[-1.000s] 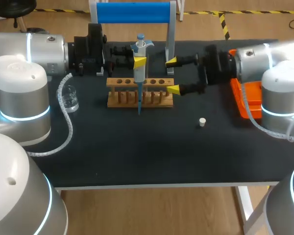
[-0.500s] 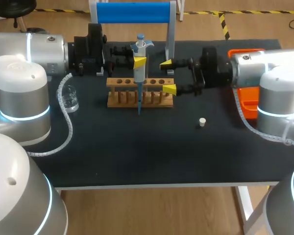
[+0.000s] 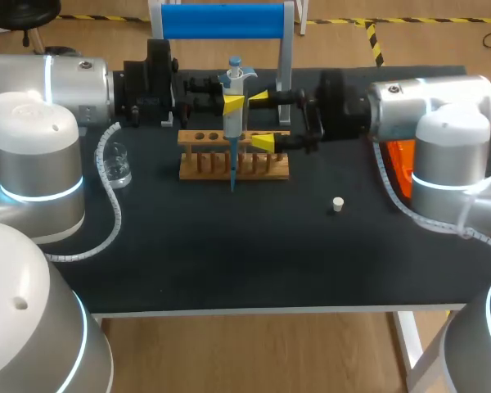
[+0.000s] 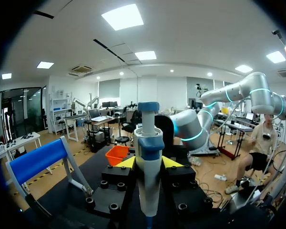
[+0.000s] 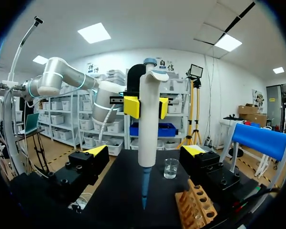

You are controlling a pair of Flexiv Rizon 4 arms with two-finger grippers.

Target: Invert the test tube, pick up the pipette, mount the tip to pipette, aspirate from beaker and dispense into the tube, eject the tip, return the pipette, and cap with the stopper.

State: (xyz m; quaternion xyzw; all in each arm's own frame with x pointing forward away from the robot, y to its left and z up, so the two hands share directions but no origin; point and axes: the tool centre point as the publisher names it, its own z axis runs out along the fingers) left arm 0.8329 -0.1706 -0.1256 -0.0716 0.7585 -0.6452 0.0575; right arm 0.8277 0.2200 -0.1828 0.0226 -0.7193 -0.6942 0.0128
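Gripping the pipette point(image 3: 231, 123) upright by its white body, the left pincer point(image 3: 233, 104) has both yellow tips pressed against it from two sides, above the wooden tube rack point(image 3: 204, 164) at the back of the black counter point(image 3: 229, 254). The pipette's blue tip point(image 3: 232, 176) points down beside the rack. In the left wrist view the pipette stands squarely between that pincer's fingers. The right pincer point(image 3: 260, 119) is just to the pipette's right with its fingers spread wide, close to the pipette but not touching it. In the right wrist view the pipette stands ahead of those parted fingers, with the beaker point(image 5: 171, 168) farther off on the counter. A small white stopper point(image 3: 338, 205) lies alone toward the right. An orange tray point(image 3: 399, 164) sits partly hidden behind the right arm.
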